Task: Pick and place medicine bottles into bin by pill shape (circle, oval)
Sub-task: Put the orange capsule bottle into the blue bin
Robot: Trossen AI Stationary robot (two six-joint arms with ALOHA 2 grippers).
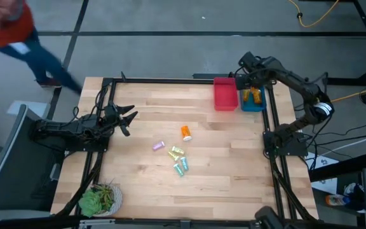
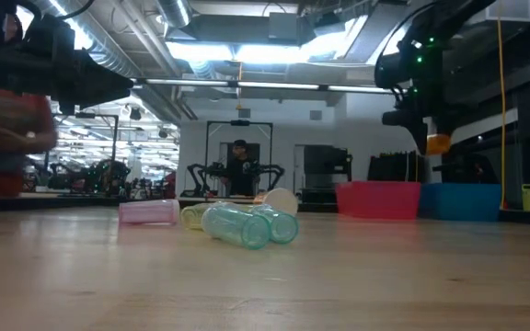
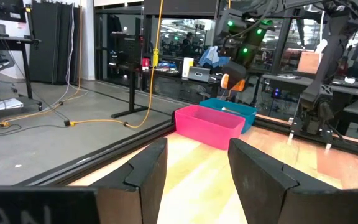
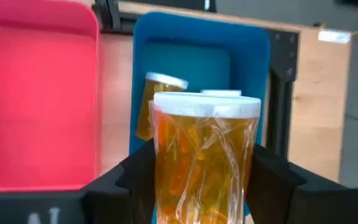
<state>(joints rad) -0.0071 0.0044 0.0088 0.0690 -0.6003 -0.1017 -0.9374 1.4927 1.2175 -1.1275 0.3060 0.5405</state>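
Note:
My right gripper (image 1: pixel 249 88) is at the table's far right, above the blue bin (image 1: pixel 258 104), shut on a translucent orange bottle (image 4: pixel 204 162). One orange bottle (image 4: pixel 156 106) and another pale cap (image 4: pixel 221 93) lie in the blue bin. The red bin (image 1: pixel 225 94) beside it looks empty. On the table's middle lie an orange bottle (image 1: pixel 186 132), a purple one (image 1: pixel 158 146), a yellow one (image 1: pixel 175 151) and teal-green ones (image 1: pixel 180 167), all on their sides. My left gripper (image 1: pixel 127 118) is open and empty at the table's left. My right gripper pinches the orange bottle's side walls (image 4: pixel 160 180) between its two fingers, which come from above and point down. The bottle lies across the fingers, its pale cap (image 4: pixel 205 104) toward the table's far edge. It is lifted clear, its end (image 2: pixel 438 142) showing below the fingers.
A green plant in a pot (image 1: pixel 98 200) stands at the table's near left corner. Dark frame rails (image 1: pixel 273 121) run along the table's edges. A person in red (image 1: pixel 8 25) is beyond the far left corner.

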